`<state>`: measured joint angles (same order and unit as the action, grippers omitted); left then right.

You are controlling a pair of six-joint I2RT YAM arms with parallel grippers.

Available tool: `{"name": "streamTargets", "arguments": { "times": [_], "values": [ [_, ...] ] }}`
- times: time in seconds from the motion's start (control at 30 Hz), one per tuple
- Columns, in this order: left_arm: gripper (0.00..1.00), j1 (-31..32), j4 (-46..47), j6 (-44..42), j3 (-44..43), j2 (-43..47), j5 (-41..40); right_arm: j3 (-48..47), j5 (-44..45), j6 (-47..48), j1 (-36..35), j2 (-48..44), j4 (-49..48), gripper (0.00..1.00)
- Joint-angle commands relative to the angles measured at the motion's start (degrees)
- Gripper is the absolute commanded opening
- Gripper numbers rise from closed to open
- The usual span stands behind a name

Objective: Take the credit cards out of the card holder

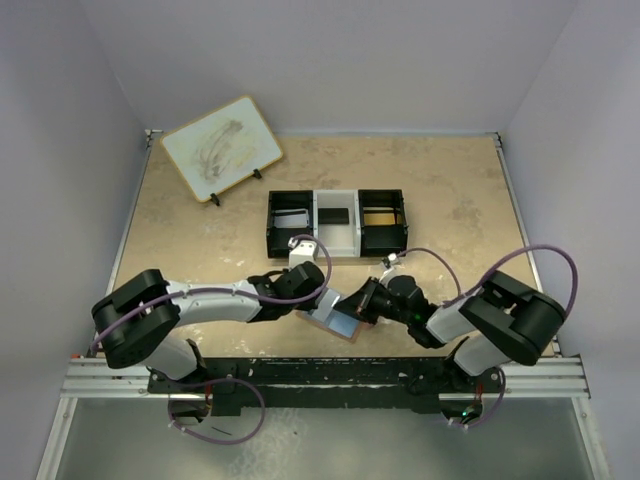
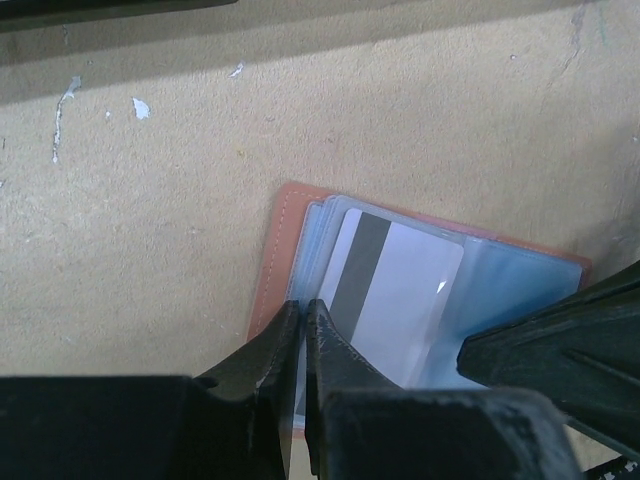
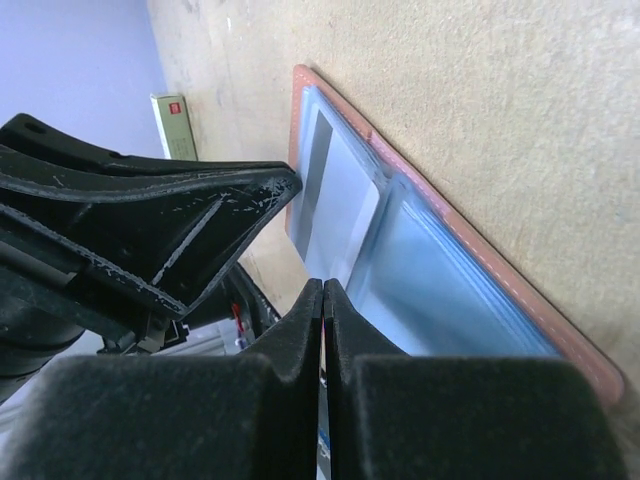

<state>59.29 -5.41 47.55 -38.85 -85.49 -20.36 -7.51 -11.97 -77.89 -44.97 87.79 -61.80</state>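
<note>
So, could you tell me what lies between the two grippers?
The open card holder, a striped card in its sleeves; the top view shows it between left gripper and right gripper.

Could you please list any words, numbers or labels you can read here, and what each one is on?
No readable text anywhere.
credit card in the card holder: dark stripe only, no print visible.
board: grey scribbles, not letters.
small pale tag with a red mark, right wrist view: too blurred to read.

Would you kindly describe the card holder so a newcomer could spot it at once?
Start at the table: near its near edge, centre, is the card holder. It is open, reddish-brown with bluish clear sleeves, unlike the black-and-white tray behind it.
</note>
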Motion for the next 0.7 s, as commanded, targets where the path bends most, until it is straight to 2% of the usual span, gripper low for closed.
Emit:
{"name": "streamTargets", "arguments": {
  "times": [0.0, 0.1, 0.2, 0.27, 0.5, 0.67],
  "values": [
    [0.03, 0.4, -5.4, 0.8, 2.0, 0.6, 0.7, 0.4, 2.5, 3.2, 0.2, -5.6, 10.0, 0.0],
    [0.02, 0.5, -5.4, 0.9, 1.9, 0.8, 0.8, 0.7, 2.9, 3.3, 0.2, -8.2, 13.1, 0.02],
    [0.02, 0.8, -4.9, 1.1, 2.0, 1.1, 1.4, -0.2, 2.9, 4.1, 0.2, -9.7, 15.4, 0.2],
    [0.03, 1.5, -4.5, 1.5, 1.8, 1.3, 1.7, -1.6, 2.1, 5.0, 0.2, -9.7, 15.9, 0.27],
    [0.22, 5.2, -4.7, 4.0, 1.1, 1.8, 1.1, -5.3, 2.1, 6.0, 0.1, -4.7, 13.5, 0.3],
    [0.23, 6.8, -4.2, 5.1, 1.3, 1.2, 0.7, -2.9, 0.9, 3.5, 0.2, -0.3, 8.0, 0.27]
  ]
}}
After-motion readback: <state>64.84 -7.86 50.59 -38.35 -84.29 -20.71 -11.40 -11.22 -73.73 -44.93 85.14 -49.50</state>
